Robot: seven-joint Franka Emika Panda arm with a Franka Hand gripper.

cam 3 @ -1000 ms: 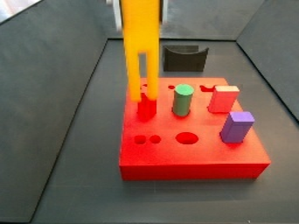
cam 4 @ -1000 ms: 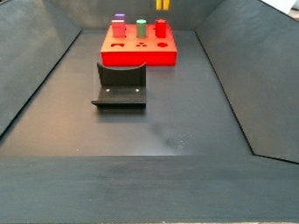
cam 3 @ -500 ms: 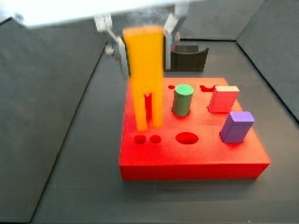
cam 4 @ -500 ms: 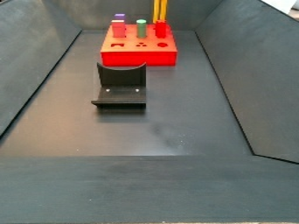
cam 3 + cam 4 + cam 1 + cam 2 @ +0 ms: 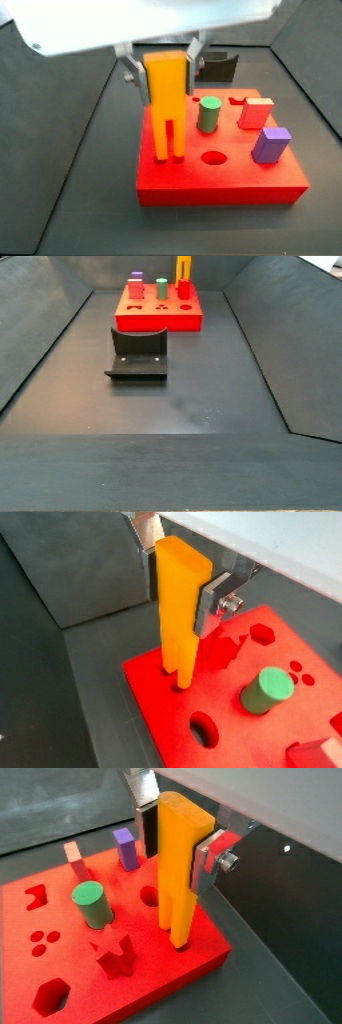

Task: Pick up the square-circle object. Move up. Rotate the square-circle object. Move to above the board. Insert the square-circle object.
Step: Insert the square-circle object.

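- Orange-yellow and long, the square-circle object [image 5: 166, 103] stands upright with its joining block uppermost and its two parallel legs pointing down, their tips at the top face of the board [image 5: 227, 180], the large thick red square block with shaped holes.
- In both wrist views the leg tips meet the red surface at a pair of small holes near one edge; whether they have entered or only touch cannot be told.
- Judging by this, the pick-up, the lift, the rotation and the move over the board look done; the insertion appears begun, and pressing the piece fully down and letting go seem to be what is left.
- The gripper [image 5: 175, 830] is directly over the board, clenched on the upper part of the orange-yellow piece, its flat silver finger plates [image 5: 211, 856] pressed against opposite sides.
- The piece hangs straight down between the jaws, most of its length below them, the legs well clear of the fingers.
- On the board, a green cylinder peg [image 5: 210, 114] stands just beside the piece, a red block peg [image 5: 258, 112] and a purple block peg [image 5: 273, 145] farther off.
- The dark L-shaped fixture [image 5: 136, 353] sits on the grey floor near the board, apart from the gripper.
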